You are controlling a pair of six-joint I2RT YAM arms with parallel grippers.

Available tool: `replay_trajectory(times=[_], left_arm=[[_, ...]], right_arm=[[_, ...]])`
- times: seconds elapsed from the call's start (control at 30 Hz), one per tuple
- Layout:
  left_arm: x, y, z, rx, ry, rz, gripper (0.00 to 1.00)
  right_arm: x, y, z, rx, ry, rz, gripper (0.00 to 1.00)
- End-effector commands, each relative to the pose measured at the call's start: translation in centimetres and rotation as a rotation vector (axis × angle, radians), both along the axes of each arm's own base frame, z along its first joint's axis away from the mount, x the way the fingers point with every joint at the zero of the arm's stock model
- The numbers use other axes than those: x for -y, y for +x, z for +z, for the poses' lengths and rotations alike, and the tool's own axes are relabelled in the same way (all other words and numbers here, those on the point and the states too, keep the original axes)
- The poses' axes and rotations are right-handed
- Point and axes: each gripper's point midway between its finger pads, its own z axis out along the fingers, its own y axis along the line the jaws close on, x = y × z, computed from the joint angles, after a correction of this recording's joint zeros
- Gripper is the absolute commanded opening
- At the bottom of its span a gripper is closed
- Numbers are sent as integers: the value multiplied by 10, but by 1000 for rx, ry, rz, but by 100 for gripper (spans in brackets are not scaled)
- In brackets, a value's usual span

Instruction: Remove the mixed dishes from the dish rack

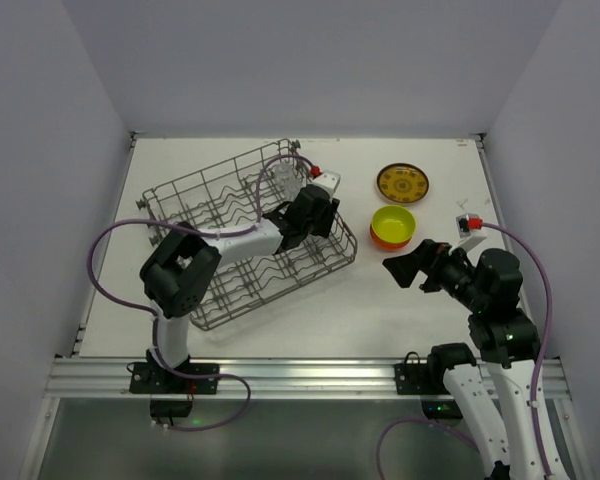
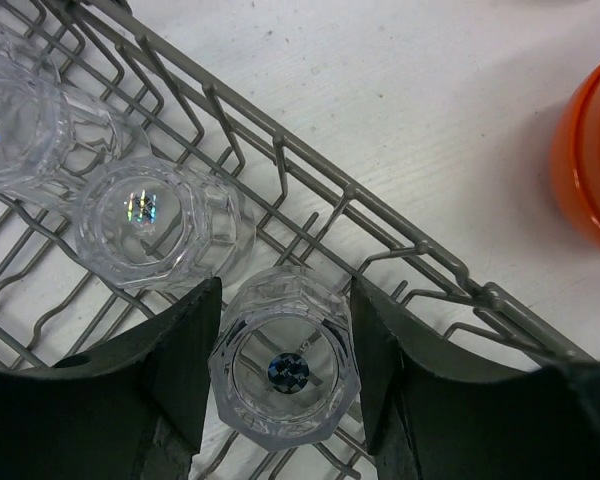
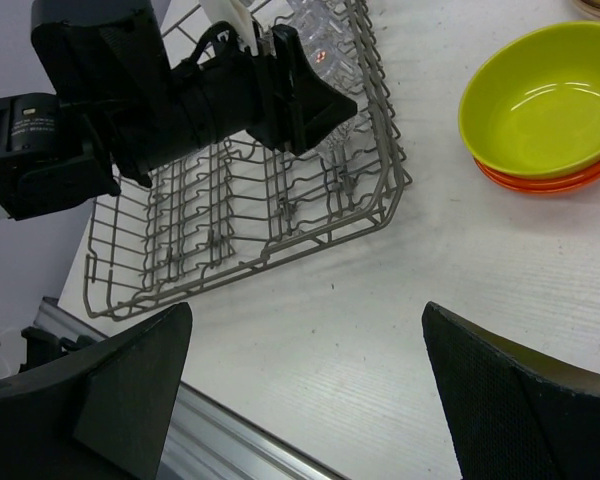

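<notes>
The grey wire dish rack (image 1: pixel 210 290) sits left of centre. Four clear glass cups lie in its far right corner (image 1: pixel 285 180). My left gripper (image 1: pixel 320 215) reaches into that corner. In the left wrist view its fingers (image 2: pixel 285 380) press both sides of the nearest glass cup (image 2: pixel 285 345), which lies on the rack wires (image 2: pixel 400 225). Three more cups (image 2: pixel 150 220) (image 2: pixel 20 110) lie beside it. My right gripper (image 1: pixel 400 268) is open and empty over bare table (image 3: pixel 305 380). The lime-yellow bowl (image 1: pixel 393 222) sits stacked on the orange bowls (image 1: pixel 383 241). No cream plates show.
The brown-gold patterned plate (image 1: pixel 402 183) lies on the table behind the bowl stack. The stack also shows in the right wrist view (image 3: pixel 540 100) and at the right edge of the left wrist view (image 2: pixel 585 160). White walls enclose three sides. A metal rail runs along the near edge (image 1: pixel 300 375).
</notes>
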Motion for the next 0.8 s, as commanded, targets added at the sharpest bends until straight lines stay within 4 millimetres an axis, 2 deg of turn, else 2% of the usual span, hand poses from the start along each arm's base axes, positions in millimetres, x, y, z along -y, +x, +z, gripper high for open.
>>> replay_trajectory(times=[0.0, 0.23, 0.37, 0.4, 0.47, 0.5, 0.53, 0.57, 0.6, 0.63, 0.67, 0.7, 0.73, 0.77], left_arm=[[11, -2, 55, 84, -116, 2, 8], [12, -7, 88, 131, -156, -1, 0], [11, -23, 118, 150, -219, -24, 0], [11, -34, 134, 158, -270, -43, 0], [13, -50, 152, 144, -362, -75, 0], [8, -61, 171, 175, -432, -97, 0], [7, -71, 181, 179, -482, -121, 0], [3, -89, 189, 156, -557, -144, 0], [3, -96, 205, 180, -630, -168, 0], [1, -105, 211, 176, -681, -185, 0], [-3, -124, 212, 133, -751, -212, 0], [-4, -132, 228, 156, -833, -239, 0], [-5, -141, 232, 145, -889, -259, 0], [-9, -158, 224, 78, -961, -276, 0]], right_arm=[[-3, -1, 7, 23, 7, 23, 99], [-2, 1, 6, 21, -2, 20, 99], [-4, 4, 5, 29, 5, 24, 99], [-7, 4, 2, 19, 22, 41, 99], [-26, -1, 11, 62, 87, 158, 99], [-35, -4, 4, 38, 140, 208, 99], [-50, -12, 17, 93, 193, 332, 99], [-57, -16, 20, 77, 249, 371, 99], [-62, -19, 12, 57, 282, 408, 99], [-65, -18, 23, 133, 301, 447, 99], [-69, -26, 29, 141, 340, 486, 99], [-70, -27, 25, 145, 358, 498, 98], [-71, -28, 35, 216, 363, 518, 96], [-72, -33, 40, 217, 391, 535, 92]])
